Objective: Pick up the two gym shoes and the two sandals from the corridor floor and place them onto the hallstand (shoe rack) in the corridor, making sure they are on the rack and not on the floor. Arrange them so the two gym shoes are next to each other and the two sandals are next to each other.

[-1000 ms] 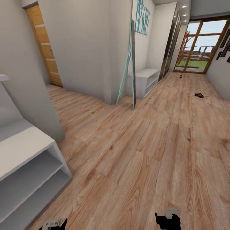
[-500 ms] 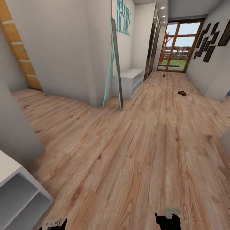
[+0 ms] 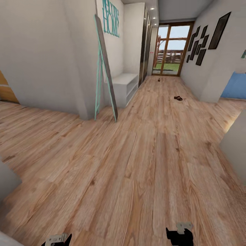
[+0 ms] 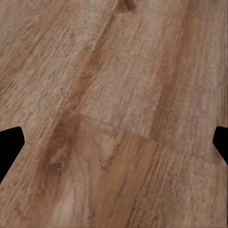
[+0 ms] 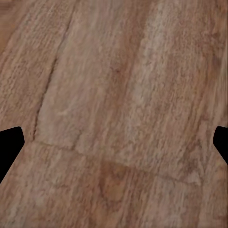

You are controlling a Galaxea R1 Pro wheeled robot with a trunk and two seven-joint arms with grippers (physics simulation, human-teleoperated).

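Sandal [image 3: 178,98] lengthwise across corridor floor [image 3: 143,153]

You face one corridor floor [image 3: 143,164] of wood planks with two small dark items lying on it: one brown sandal [image 3: 178,98] out in the open and one further dark object [image 3: 159,80] close to the glazed door, too small to identify. One low white bench [image 3: 123,85] stands against the left wall, with one teal-framed mirror [image 3: 105,68] leaning beside it and one teal word sign [image 3: 111,17] above. One wood-framed glass door [image 3: 171,49] closes the far end. About eight dark picture frames [image 3: 200,44] hang on the right wall. You have two grippers at the lower edge: the left gripper [image 3: 56,240] and the right gripper [image 3: 180,234].
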